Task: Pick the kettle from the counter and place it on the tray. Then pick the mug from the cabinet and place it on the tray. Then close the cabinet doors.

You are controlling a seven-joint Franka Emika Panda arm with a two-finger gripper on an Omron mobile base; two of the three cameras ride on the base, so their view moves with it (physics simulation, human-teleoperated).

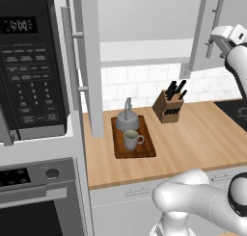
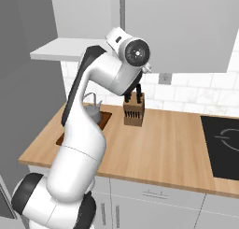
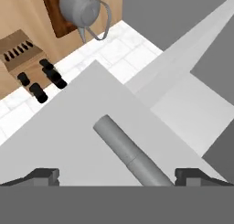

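I see my gripper (image 3: 117, 175) spread wide astride the right grey door panel's silver bar handle (image 3: 130, 153). Squat grey metal kettle (image 1: 126, 119) and greyish-green mug (image 1: 131, 139) sit on the dark brown wooden tray (image 1: 144, 150).

— What is getting lost from your sight right now?

— My own arm is covering most of the tray (image 2: 105, 117) and the lower body of the kettle (image 2: 93, 112) in the right base view, and I am finding no mug there. From my hand, the kettle's base and the tray (image 3: 54, 18) are running off the upper edge.

— And the doors?

— The handle (image 3: 130, 157) in front of my tool (image 3: 123, 176) is being cut off at the bottom. In the left base view the right cabinet door (image 1: 212, 28) is running past the top edge.
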